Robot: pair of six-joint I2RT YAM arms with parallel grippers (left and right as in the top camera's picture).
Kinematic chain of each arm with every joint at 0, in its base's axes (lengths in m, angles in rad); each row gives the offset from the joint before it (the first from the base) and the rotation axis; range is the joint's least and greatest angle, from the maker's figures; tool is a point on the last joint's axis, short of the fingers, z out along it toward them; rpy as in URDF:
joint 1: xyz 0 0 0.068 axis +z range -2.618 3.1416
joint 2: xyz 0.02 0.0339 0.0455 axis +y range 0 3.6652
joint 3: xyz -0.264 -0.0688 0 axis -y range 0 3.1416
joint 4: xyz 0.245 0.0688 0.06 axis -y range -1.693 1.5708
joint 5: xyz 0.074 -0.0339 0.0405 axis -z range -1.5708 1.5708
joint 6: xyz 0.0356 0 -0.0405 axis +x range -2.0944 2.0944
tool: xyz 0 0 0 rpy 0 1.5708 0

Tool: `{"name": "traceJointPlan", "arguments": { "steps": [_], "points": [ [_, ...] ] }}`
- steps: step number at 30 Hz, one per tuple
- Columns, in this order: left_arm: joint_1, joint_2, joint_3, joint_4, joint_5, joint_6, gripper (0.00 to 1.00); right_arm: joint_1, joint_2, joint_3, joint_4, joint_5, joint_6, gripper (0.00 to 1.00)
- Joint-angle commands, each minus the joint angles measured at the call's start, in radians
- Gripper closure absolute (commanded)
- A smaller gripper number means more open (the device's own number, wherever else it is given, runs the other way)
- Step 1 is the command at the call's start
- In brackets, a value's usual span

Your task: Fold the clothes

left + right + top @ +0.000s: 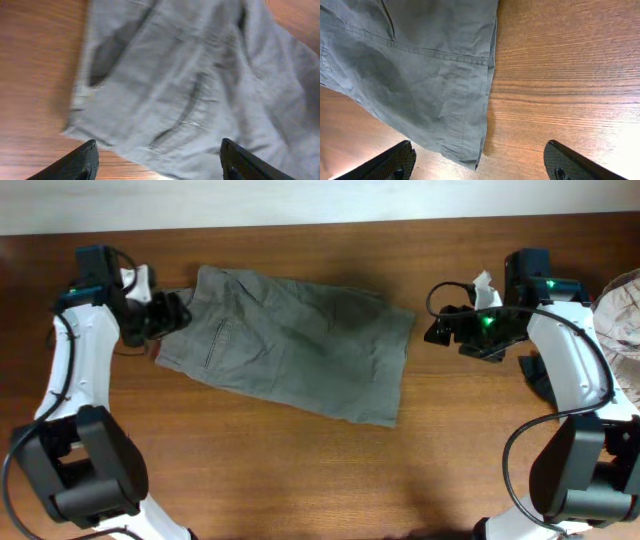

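Left gripper (168,315) sits at the left end of the gray shorts (290,345). They lie flat on the wooden table (300,480). The right gripper (440,330) is just beside their right end.

From the left wrist, its fingers (75,162) are spread wide above the shorts, holding nothing.

From the right wrist, its fingers (390,162) are spread wide too, above the shorts' edge and bare wood.
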Motion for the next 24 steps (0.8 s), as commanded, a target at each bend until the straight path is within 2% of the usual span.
{"name": "traceJointPlan", "arguments": {
  "steps": [1, 2, 4, 9, 20, 22, 24],
  "points": [
    [0.077, 0.023, -0.053, 0.031, 0.005, -0.012, 0.13, -0.001, -0.019, 0.014, -0.012, -0.006, -0.029, 0.13],
    [0.090, 0.038, -0.062, 0.046, 0.037, -0.006, 0.08, -0.001, -0.019, 0.014, -0.013, -0.006, -0.037, 0.13],
    [0.114, 0.082, -0.065, 0.071, 0.119, 0.024, 0.05, -0.001, -0.019, 0.014, -0.020, -0.006, -0.040, 0.13],
    [0.135, 0.227, -0.065, 0.150, 0.270, 0.037, 0.04, -0.001, -0.019, 0.014, -0.043, -0.006, -0.040, 0.13],
    [0.068, 0.325, -0.065, 0.298, 0.285, 0.044, 0.04, 0.001, -0.019, 0.014, -0.069, -0.006, -0.036, 0.13],
    [0.055, 0.325, -0.065, 0.327, 0.295, 0.044, 0.11, 0.001, -0.019, 0.014, -0.069, -0.006, -0.036, 0.13],
    [0.046, 0.325, -0.065, 0.353, 0.335, 0.044, 0.55, 0.001, -0.019, 0.014, -0.070, -0.006, -0.037, 0.14]
  ]
}}
